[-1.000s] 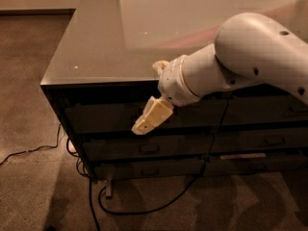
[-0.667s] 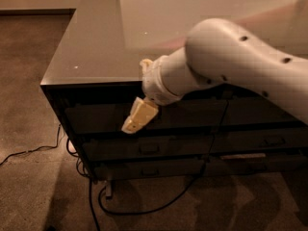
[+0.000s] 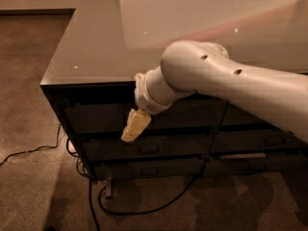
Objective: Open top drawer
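Note:
The top drawer is the tall dark front just under the cabinet's glossy top, on the left column. It sits flush with the fronts around it. Its pull does not show; my arm covers the middle of the front. My gripper is pale yellow and points down and to the left. It hangs in front of the lower edge of the top drawer's front, left of its middle. I cannot tell whether it touches the front. My white arm reaches in from the right across the cabinet's front edge.
Two shallower dark drawers with metal pulls lie below the top drawer, and more fronts to the right. The cabinet top is grey and reflective. Black cables trail over the floor at the cabinet's foot.
My arm has swung left across the cabinet front and moved lower. The gripper has moved left along the top drawer's front. The drawer has not moved.

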`<action>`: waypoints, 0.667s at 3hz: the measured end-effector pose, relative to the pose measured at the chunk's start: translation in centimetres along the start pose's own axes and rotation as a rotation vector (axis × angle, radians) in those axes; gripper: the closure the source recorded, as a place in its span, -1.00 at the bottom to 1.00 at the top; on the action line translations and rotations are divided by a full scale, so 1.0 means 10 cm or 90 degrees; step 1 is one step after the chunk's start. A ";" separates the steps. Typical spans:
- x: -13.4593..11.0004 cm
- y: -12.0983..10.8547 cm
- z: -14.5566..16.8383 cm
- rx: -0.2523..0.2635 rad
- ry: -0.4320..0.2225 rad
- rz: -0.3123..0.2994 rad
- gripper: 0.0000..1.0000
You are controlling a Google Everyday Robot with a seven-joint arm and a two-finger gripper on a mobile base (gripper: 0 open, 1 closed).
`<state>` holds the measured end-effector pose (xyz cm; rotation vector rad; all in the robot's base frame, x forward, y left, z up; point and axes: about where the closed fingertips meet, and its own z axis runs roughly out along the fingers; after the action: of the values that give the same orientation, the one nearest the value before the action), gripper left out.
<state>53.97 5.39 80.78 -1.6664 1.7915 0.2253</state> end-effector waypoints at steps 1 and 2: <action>0.24 0.05 0.23 -0.026 0.030 0.021 -1.00; 0.54 0.13 0.39 -0.051 0.059 0.055 -1.00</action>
<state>54.38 3.30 74.34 -1.6821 1.9487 0.2654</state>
